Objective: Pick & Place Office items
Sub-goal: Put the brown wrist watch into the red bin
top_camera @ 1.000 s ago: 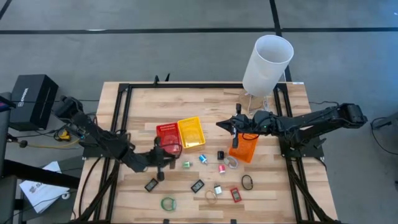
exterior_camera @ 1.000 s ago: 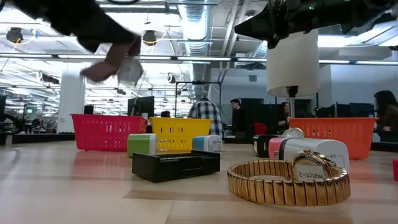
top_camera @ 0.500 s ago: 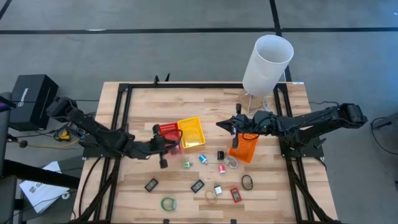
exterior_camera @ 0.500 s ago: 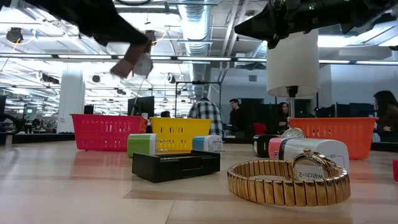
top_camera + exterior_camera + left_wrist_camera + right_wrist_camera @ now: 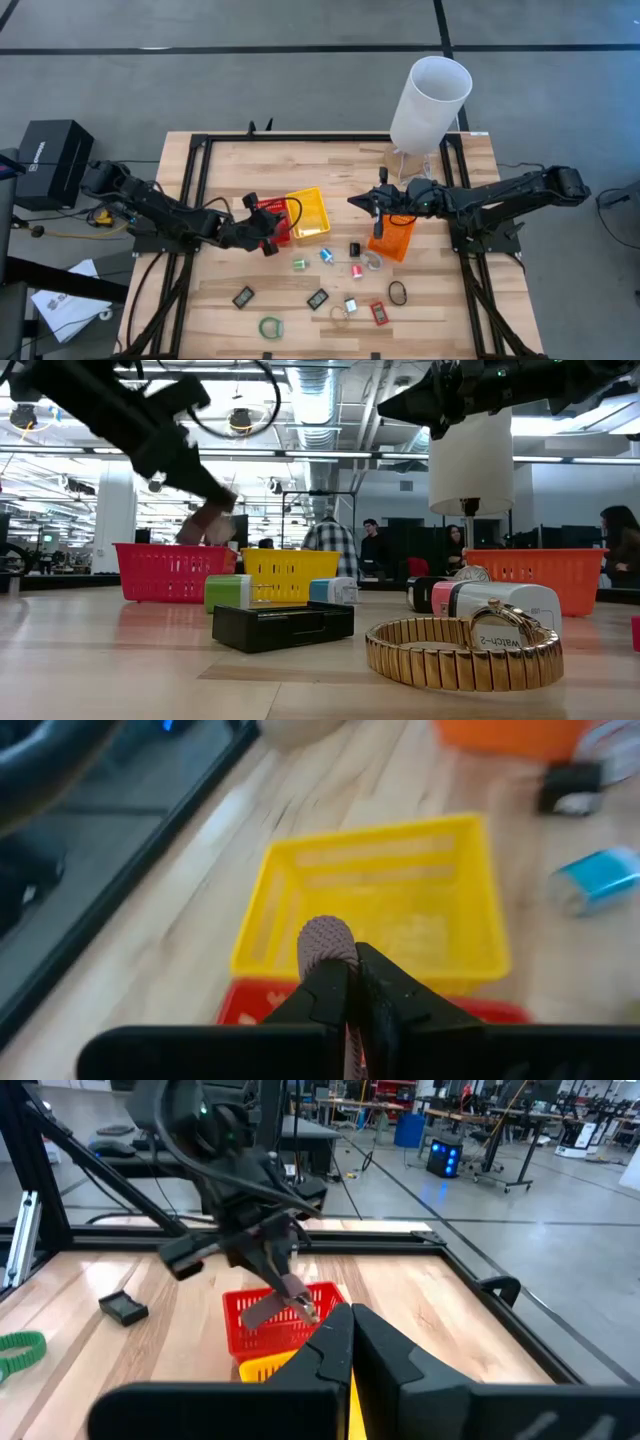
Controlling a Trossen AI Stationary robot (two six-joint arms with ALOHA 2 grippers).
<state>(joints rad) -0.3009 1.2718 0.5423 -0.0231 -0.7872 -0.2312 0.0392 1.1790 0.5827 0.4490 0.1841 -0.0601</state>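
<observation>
Now your left gripper pinches a pinkish-brown watch above the red tray; your right gripper's fingers are pressed together.

**Lighting and picture quality, as I read it from my station**

Overhead view: even, bright, soft shadows under the table frame. Low view: ceiling strip lights glare; left gripper motion-smeared. Left wrist view: heavily blurred, yellow tray soft. Right wrist view: sharp mid-distance, own fingers defocused.
</observation>
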